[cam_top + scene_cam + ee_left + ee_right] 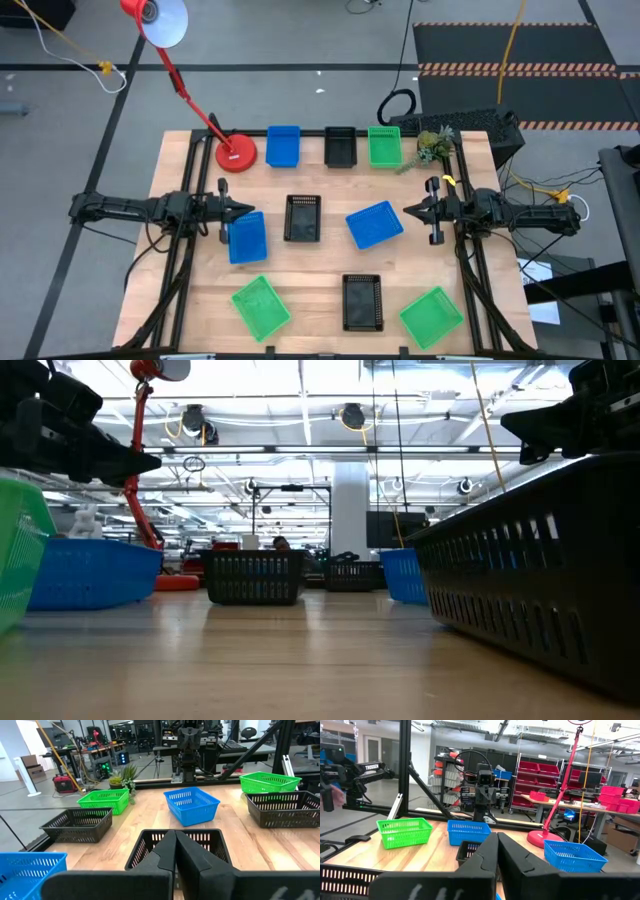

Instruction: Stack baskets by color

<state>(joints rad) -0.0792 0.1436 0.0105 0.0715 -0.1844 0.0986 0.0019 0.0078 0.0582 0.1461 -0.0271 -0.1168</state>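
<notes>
My left gripper (175, 851) and right gripper (496, 855) are both clenched on nothing, the baskets (374, 223) lie spread over the table (320, 275) unstacked, so I think I'm just starting and must open up and grab one.

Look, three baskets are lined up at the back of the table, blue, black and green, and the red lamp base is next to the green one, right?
Not quite. In the high view the red lamp base sits beside the blue basket, not the green basket; the black basket is between them.
</notes>
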